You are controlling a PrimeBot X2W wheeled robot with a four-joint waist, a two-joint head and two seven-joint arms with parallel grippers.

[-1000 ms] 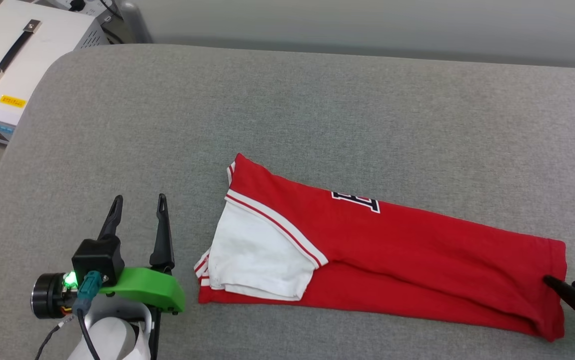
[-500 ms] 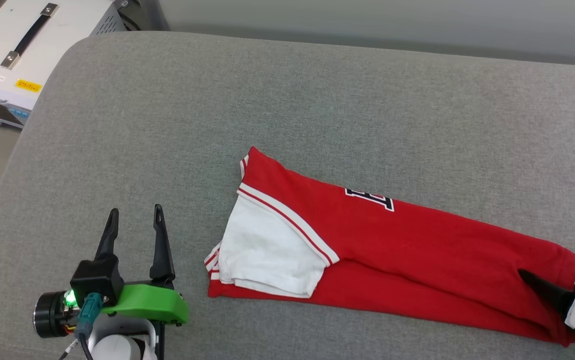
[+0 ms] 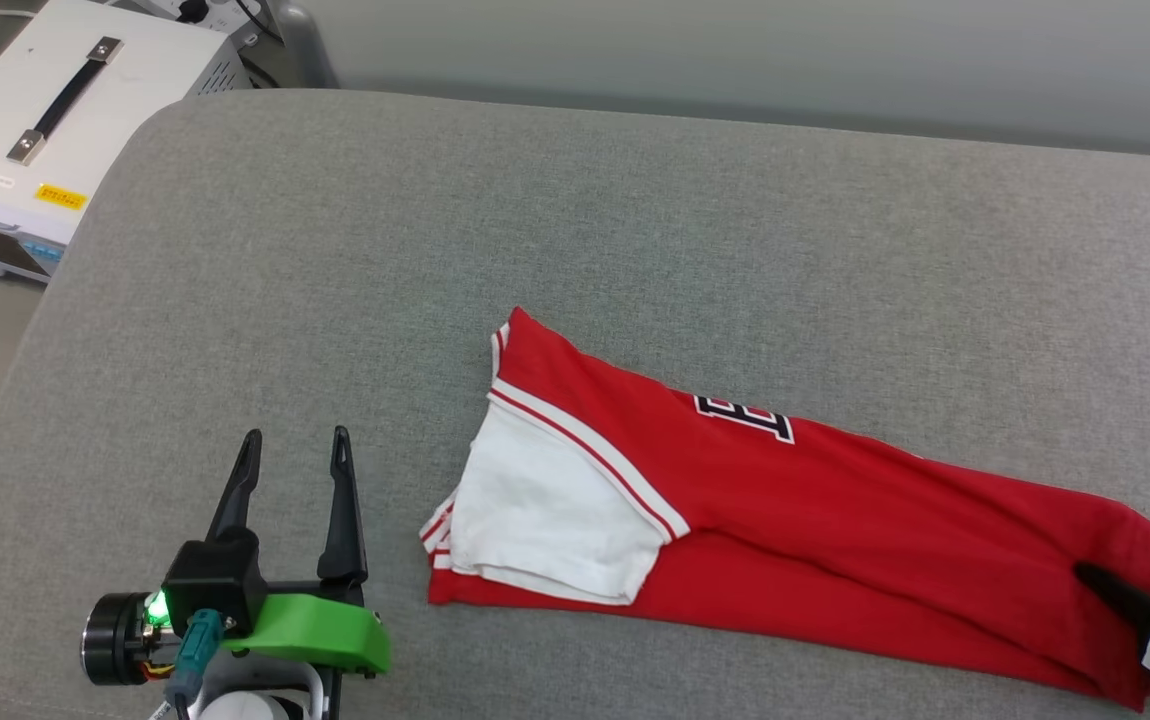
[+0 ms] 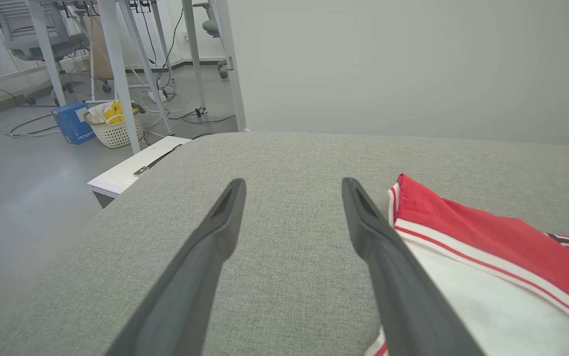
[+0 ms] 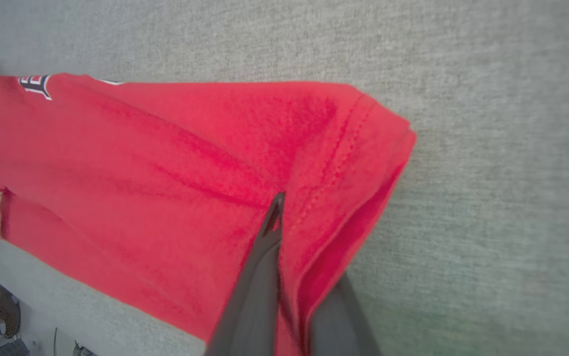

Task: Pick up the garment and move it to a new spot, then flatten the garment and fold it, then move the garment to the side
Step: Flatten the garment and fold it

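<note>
Folding looks partway done: the shirt (image 3: 835,520) lies doubled lengthwise on the grey cushion (image 3: 635,220), hem (image 5: 344,143) pinched in the right jaws, sleeve (image 3: 545,520) just beside the wide, empty left jaws; crosswise folds and moving aside remain.

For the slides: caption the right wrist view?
Fingers of the right gripper shut on the hem of the garment, grey cushion beneath.
</note>
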